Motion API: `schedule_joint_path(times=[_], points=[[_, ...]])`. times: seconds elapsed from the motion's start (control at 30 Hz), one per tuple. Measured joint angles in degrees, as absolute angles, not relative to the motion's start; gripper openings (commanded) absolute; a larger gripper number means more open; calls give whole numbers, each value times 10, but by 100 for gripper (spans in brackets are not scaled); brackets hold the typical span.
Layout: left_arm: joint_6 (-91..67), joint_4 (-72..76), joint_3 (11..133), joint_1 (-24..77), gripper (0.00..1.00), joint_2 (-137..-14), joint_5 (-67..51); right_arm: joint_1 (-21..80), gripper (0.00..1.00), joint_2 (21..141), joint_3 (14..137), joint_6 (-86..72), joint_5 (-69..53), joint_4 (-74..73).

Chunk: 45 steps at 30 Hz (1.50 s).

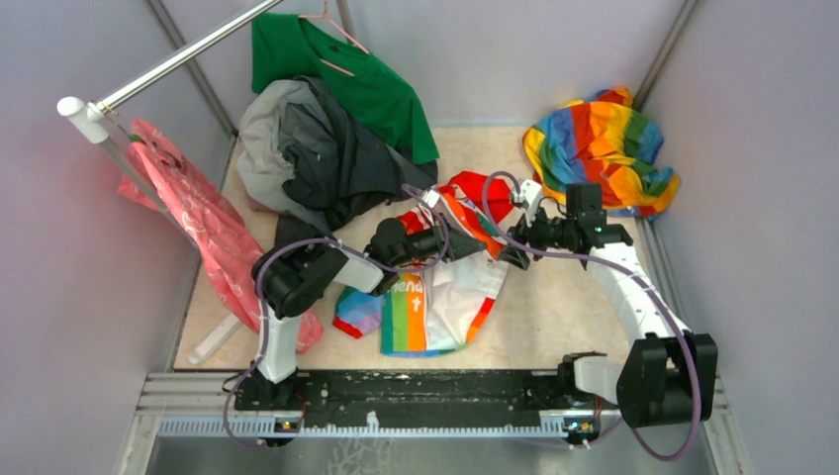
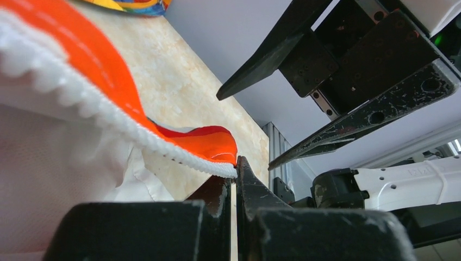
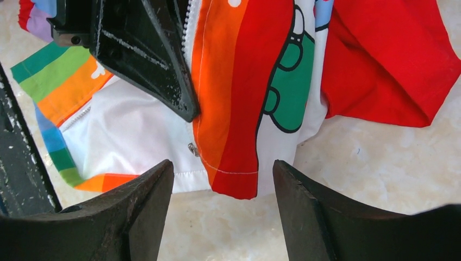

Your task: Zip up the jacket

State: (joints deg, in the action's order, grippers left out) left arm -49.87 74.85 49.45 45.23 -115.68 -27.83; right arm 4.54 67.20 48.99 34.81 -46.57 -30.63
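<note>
The white jacket (image 1: 445, 297) with rainbow panels lies crumpled mid-table, its red hood (image 1: 475, 188) toward the back. My left gripper (image 1: 473, 245) is shut on the lower end of the orange-red zipper strip (image 2: 108, 81). In the left wrist view its jaws (image 2: 237, 163) pinch the strip's white-toothed edge. My right gripper (image 1: 514, 252) hovers just right of it, open and holding nothing. In the right wrist view its fingertips (image 3: 223, 168) frame the jacket's orange-red front edge (image 3: 239, 109), with a small metal zipper pull (image 3: 192, 149) beside that edge. The red hood (image 3: 391, 60) lies to the right.
An all-rainbow cloth (image 1: 599, 148) sits at the back right. A dark grey garment (image 1: 326, 158) and a green shirt (image 1: 346, 69) are piled at the back left. A pink cloth (image 1: 198, 228) hangs from the metal rail (image 1: 178, 59) on the left. Walls close in both sides.
</note>
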Motion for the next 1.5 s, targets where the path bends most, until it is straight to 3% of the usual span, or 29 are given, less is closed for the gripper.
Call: schedule_joint_path(times=[0.33,0.67,0.77,0.83,1.07,1.3,1.5], points=[[-538,759,500,452,0,-1178,-281,67,60,718,490,323,-445,-291],[-556,777,503,452,0,-1186,-282,71,32,733,490,316,-441,-292],[-559,781,505,452,0,-1187,-284,71,11,734,491,316,-445,-292],[-559,783,507,452,7,-1188,-286,71,0,735,492,318,-452,-295],[-551,788,475,448,50,-1177,-276,71,0,735,510,356,-500,-354],[-519,793,324,406,66,-1063,-251,76,0,735,533,494,-564,-506],[-534,824,293,359,72,-1016,-246,78,0,733,534,561,-530,-584]])
